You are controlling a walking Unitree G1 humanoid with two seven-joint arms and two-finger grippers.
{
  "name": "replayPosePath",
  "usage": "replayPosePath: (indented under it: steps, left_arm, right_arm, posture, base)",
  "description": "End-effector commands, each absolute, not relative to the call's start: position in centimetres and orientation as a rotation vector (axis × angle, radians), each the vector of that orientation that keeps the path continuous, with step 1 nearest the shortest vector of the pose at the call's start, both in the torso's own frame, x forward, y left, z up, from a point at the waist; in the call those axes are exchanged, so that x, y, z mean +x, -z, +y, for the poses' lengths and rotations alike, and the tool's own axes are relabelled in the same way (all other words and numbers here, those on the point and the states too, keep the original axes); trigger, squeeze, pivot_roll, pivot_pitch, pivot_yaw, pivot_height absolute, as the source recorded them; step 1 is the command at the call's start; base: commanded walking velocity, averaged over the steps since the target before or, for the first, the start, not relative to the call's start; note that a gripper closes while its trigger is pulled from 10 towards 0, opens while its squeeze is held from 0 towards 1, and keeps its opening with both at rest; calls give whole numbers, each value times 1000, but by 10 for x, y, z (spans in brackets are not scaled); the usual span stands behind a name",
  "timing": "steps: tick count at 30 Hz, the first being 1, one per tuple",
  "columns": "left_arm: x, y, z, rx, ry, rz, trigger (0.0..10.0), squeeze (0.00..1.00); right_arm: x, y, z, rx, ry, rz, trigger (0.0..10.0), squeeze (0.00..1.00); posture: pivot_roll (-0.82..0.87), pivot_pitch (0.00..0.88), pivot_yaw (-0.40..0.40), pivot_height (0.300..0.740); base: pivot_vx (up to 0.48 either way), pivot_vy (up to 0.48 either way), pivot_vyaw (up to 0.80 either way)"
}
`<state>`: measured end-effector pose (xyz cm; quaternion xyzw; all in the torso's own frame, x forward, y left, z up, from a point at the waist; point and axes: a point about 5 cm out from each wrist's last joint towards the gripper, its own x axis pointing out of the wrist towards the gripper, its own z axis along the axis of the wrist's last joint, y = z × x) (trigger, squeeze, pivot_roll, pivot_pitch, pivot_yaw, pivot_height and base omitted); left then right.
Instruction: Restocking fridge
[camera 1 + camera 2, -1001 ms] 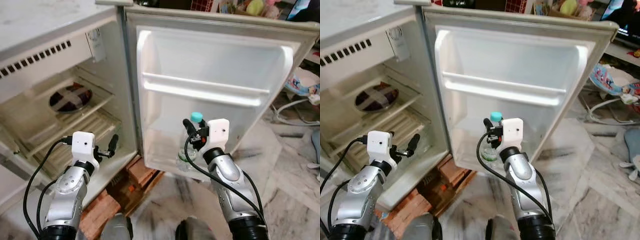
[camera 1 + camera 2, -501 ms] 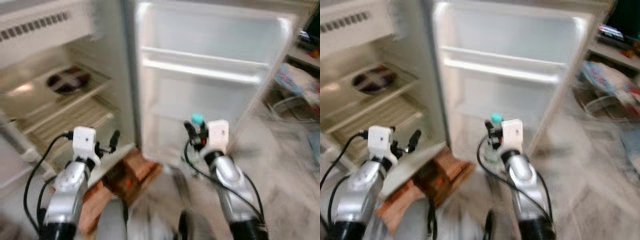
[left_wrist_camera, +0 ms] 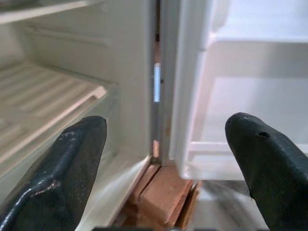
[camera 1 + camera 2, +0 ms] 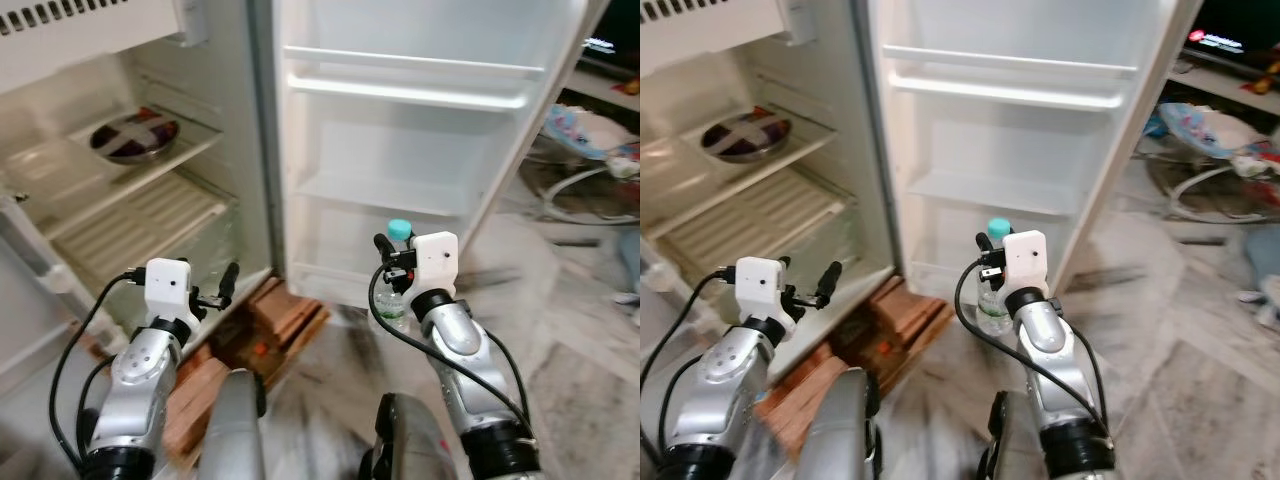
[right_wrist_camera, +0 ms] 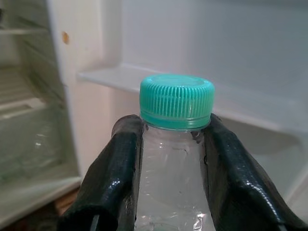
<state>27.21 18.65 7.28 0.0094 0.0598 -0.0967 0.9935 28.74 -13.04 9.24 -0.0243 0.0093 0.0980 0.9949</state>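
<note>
You are partway through: the bottle [image 4: 393, 300] is in hand but not yet stocked, carried upright in front of the open door [image 4: 420, 130], near its lower shelf [image 4: 385, 190]. From here the door shelves look bare, and inside the fridge [image 4: 120, 190] on the left you can make out a plate [image 4: 133, 137] on the upper rack, so putting the bottle down and letting go are what is left, and probably more items after that. Your right gripper [image 5: 171, 144] has its fingers [image 5: 118, 168] closed round the bottle's neck, just under the green cap [image 5: 177, 101], both pads pressed against the clear plastic. Your left gripper [image 3: 163, 159] carries nothing; its fingers [image 3: 72, 163] are spread wide apart, touching nothing, pointed at the hinge gap between fridge and door, low and near the bricks [image 4: 285, 315] under the fridge.
</note>
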Motion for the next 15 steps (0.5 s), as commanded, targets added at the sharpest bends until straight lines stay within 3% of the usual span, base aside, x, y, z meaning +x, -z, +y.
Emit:
replayPosePath:
  steps: [1, 15]
  left_arm:
    - [267, -67, 190, 13, 185, 143, 10000, 0]
    - [270, -71, 189, 0, 211, 101, 10000, 0]
  right_arm:
    - [293, -101, -129, -60, -198, -19, 10000, 0]
    - [298, -108, -135, -135, -147, -79, 10000, 0]
  posture:
    - [62, 37, -25, 581]
    - [60, 30, -21, 581]
  base:
    - [0, 0, 0]
    - [0, 0, 0]
